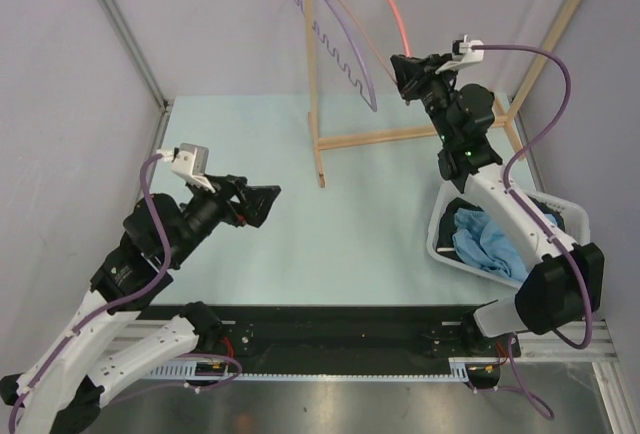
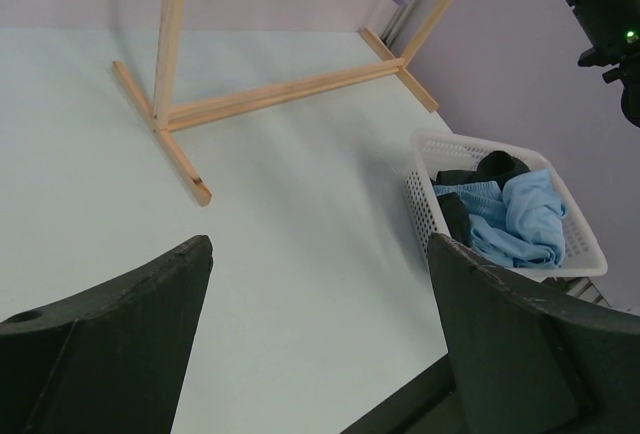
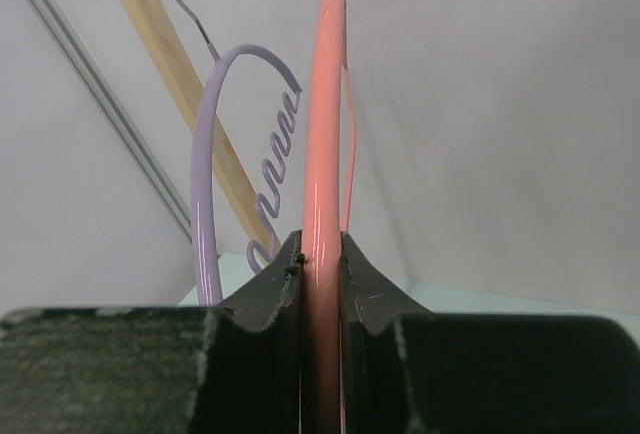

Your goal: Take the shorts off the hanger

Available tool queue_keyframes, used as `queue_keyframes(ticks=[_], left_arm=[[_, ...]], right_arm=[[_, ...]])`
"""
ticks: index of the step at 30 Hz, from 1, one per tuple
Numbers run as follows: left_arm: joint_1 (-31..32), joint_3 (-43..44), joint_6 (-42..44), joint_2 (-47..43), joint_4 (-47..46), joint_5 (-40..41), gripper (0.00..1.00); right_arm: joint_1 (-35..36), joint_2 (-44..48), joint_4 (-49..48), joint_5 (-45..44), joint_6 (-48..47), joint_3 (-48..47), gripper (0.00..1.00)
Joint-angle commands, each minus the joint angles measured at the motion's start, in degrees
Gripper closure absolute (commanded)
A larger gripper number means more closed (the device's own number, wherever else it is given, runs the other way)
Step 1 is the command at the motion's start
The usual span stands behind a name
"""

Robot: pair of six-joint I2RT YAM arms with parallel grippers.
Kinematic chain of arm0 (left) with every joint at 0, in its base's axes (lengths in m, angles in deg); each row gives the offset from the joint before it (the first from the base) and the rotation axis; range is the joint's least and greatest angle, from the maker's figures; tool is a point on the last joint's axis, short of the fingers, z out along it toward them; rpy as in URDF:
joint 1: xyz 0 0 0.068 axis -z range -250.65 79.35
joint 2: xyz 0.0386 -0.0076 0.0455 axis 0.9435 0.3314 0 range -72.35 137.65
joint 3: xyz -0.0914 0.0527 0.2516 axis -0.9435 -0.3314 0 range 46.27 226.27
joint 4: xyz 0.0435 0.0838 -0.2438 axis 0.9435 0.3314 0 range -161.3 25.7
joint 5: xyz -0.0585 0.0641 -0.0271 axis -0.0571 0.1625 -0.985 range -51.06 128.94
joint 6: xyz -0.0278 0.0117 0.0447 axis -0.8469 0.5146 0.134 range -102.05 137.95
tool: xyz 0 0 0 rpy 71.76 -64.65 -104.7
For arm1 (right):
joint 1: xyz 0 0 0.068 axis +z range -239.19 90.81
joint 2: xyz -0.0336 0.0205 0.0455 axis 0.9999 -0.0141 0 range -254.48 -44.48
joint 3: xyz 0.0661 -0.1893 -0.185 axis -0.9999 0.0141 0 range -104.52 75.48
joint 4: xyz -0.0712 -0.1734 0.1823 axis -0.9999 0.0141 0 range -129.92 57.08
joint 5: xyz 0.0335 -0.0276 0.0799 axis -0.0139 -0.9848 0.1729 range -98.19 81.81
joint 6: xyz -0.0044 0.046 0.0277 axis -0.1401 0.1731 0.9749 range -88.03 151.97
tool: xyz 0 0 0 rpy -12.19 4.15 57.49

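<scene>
Both hangers are seen bare, so the removal itself is judged done and only the letting-go step is left. The light blue shorts (image 1: 485, 244) are bundled in the white basket (image 1: 436, 237) at about four o'clock on the table (image 1: 300, 234) in the overhead view. The black shorts (image 1: 462, 209) are tucked against them on the far side of the same basket. In the left wrist view both garments are shown lying loosely heaped, the blue over the black.

The right gripper (image 1: 408, 72) is raised at about one o'clock, beside the wooden rack (image 1: 312, 74). Its jaws are pressed onto the lower end of the pink hanger (image 3: 325, 104), which is pinched between them in the right wrist view. The purple hanger (image 3: 205, 184) is hung just beside it, at about ten o'clock from the pinch, and is not touched.

The left gripper (image 1: 265, 204) is held above the table at about eight o'clock, jaws spread wide with nothing between them.

For the next move, a release of the pink hanger is called for. A slow opening is advised so that the hanger is left swinging little on the rack, followed by a retreat towards five o'clock, clear of the basket rim.
</scene>
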State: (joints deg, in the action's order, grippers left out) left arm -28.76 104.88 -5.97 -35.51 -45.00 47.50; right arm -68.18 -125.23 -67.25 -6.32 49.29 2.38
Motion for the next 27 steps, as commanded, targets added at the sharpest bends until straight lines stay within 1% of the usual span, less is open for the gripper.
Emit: queue_keyframes(ticks=[1, 5, 14, 21, 23, 24, 25, 27], left_arm=[[0.2, -0.2, 1.2, -0.8, 0.0, -0.8, 0.07], [0.2, -0.3, 1.6, -1.2, 0.2, -0.6, 0.07], [0.2, -0.5, 2.5, -2.0, 1.3, 0.3, 0.06], [0.2, -0.6, 3.1, -2.6, 2.1, 0.6, 0.06], [0.2, -0.6, 3.3, -2.6, 2.2, 0.6, 0.06], [0.2, -0.7, 3.3, -2.6, 2.2, 0.7, 0.06], [0.2, -0.7, 3.4, -2.6, 2.3, 0.7, 0.06], [0.2, -1.0, 3.4, -2.6, 2.0, 0.6, 0.06]], right_arm=[[1.0, -1.6, -4.9, 2.3, 0.3, -4.9, 1.00], [2.3, -3.5, -4.3, 3.0, -0.4, -6.3, 1.00], [8.2, -8.2, -0.1, 3.1, -8.4, -11.4, 1.00], [11.9, -10.8, 4.2, -1.8, -13.9, -15.1, 1.00], [12.3, -10.8, 4.7, -3.4, -14.7, -15.1, 0.95], [12.4, -10.7, 5.0, -3.9, -14.8, -15.1, 0.91], [12.4, -10.7, 5.3, -4.1, -14.8, -15.1, 0.82], [12.4, -10.4, 6.7, -5.1, -14.8, -14.9, 0.72]])
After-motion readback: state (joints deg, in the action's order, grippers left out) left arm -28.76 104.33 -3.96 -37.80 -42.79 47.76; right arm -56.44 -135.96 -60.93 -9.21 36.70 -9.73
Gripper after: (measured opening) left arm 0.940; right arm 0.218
